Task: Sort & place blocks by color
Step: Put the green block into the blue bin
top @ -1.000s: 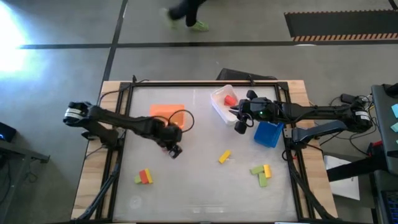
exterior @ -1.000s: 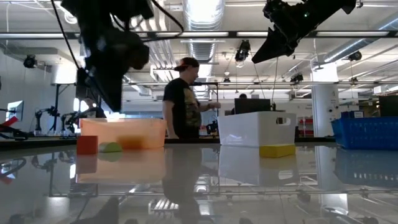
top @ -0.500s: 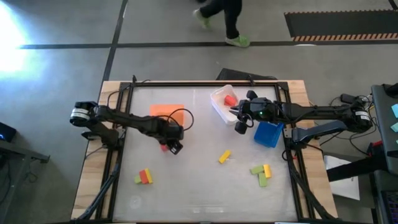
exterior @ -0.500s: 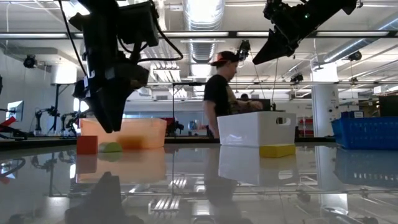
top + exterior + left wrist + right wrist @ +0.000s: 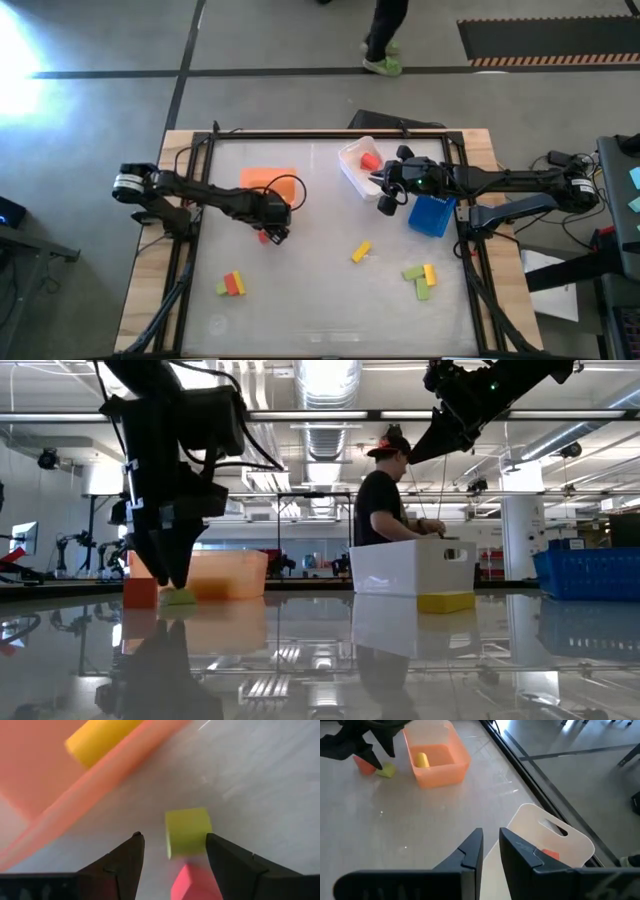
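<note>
A light green block (image 5: 187, 832) and a red block (image 5: 196, 882) lie side by side on the table, just off the middle of the orange bin's (image 5: 262, 176) near side. My left gripper (image 5: 175, 851) is open and points down over them. Its fingers stand on either side of the green block, with tips close to the table (image 5: 165, 578). A yellow block (image 5: 100, 740) lies in the orange bin. My right gripper (image 5: 491, 837) hangs high between the white bin (image 5: 352, 172) and the blue bin (image 5: 432, 216). Its fingers are a narrow gap apart with nothing between them. My left gripper comes at the light green block from above, one finger on each side. One finger (image 5: 225, 860) lines up with the block's side edge (image 5: 206, 832). I cannot tell whether it touches. The block lies flat on the table.
A red block (image 5: 370, 160) lies in the white bin. Loose blocks lie toward the near edge: a lone yellow one (image 5: 361, 252), a green and yellow group (image 5: 420, 278), and a red, green and yellow group (image 5: 232, 284). A person (image 5: 385, 510) stands beyond the far edge.
My left gripper has come down from well above the table to the green and red blocks beside the orange bin, shifting slightly toward the table's left, and has opened. The blocks have stayed put. The person behind the table has walked toward the right.
</note>
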You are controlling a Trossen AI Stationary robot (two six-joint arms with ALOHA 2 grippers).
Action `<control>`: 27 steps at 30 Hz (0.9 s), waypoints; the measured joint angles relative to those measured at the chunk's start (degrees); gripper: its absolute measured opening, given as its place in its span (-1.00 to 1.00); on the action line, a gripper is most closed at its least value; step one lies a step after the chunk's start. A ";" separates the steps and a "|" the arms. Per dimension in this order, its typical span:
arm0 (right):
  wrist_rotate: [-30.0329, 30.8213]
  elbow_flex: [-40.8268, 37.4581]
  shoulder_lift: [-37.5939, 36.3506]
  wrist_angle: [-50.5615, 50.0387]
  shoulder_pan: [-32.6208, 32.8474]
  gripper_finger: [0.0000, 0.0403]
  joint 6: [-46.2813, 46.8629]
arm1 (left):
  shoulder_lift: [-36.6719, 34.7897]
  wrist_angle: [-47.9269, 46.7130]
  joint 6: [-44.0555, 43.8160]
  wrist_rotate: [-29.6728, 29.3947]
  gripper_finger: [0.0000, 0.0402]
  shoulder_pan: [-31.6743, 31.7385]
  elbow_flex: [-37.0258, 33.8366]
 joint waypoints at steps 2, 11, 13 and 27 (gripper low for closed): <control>0.01 0.00 0.00 0.02 0.00 -0.73 0.03 | 0.01 1.77 0.07 0.09 -0.01 -0.03 -0.58; 0.02 0.00 0.00 0.02 0.00 -0.73 1.12 | 0.10 5.85 0.22 0.21 -0.01 0.00 -3.23; 0.03 0.00 0.00 0.02 0.00 -0.73 1.12 | 0.10 6.54 0.04 0.40 -0.01 0.00 -4.23; 0.04 0.00 0.00 0.02 0.00 -0.73 1.10 | 0.01 7.75 0.02 0.39 -0.53 -0.04 -5.06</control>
